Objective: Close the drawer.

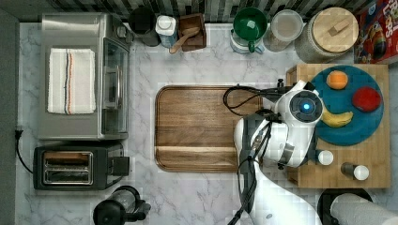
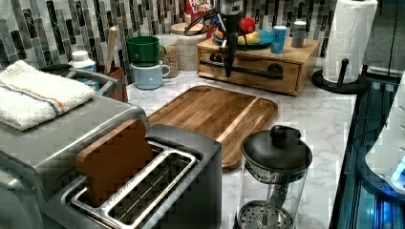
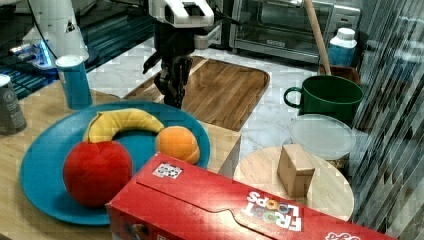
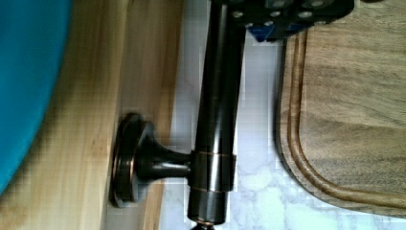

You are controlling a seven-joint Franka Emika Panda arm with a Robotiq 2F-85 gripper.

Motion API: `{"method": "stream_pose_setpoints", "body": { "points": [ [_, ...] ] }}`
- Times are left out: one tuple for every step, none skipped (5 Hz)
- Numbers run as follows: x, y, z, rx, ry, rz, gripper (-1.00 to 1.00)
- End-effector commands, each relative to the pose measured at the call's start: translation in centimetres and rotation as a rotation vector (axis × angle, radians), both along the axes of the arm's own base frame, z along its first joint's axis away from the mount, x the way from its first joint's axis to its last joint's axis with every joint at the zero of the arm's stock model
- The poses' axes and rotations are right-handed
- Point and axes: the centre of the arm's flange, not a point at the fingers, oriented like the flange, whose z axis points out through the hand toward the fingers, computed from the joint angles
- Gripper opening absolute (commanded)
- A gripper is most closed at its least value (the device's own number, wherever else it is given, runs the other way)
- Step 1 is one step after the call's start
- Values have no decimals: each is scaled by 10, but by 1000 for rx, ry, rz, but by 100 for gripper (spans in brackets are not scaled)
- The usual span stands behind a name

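Observation:
The drawer (image 2: 248, 72) is the light-wood front of a small wooden box (image 2: 305, 47), with a thin black bar handle (image 2: 253, 69) across it. In the left view its front looks about level with the box's face. My gripper (image 2: 229, 67) hangs straight down in front of the drawer, right at the handle and left of its middle in the left view. The wrist view shows the handle (image 4: 215, 120) and its round mount close up against the drawer front (image 4: 95, 143), with a dark part of the gripper just beside the bar. In the right view the gripper (image 3: 173, 92) drops behind the box's edge.
A dark cutting board (image 1: 197, 129) lies on the marble counter in front of the drawer. On the box sit a blue plate (image 1: 349, 133) with fruit and two shakers. A paper towel roll (image 2: 351, 38) stands by the box. A toaster oven (image 1: 84, 75), toaster (image 1: 75, 166) and French press (image 2: 274, 176) stand farther off.

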Motion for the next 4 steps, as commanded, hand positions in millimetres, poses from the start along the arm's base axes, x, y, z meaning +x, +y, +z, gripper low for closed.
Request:
{"method": "stream_pose_setpoints", "body": {
  "points": [
    [-40, -119, 43, -95, -65, -192, -100],
    [-40, -119, 43, -96, -65, -192, -100],
    [-40, -119, 43, -96, -66, -192, -100],
    [-40, -119, 43, -96, -65, -192, -100]
  ]
}}
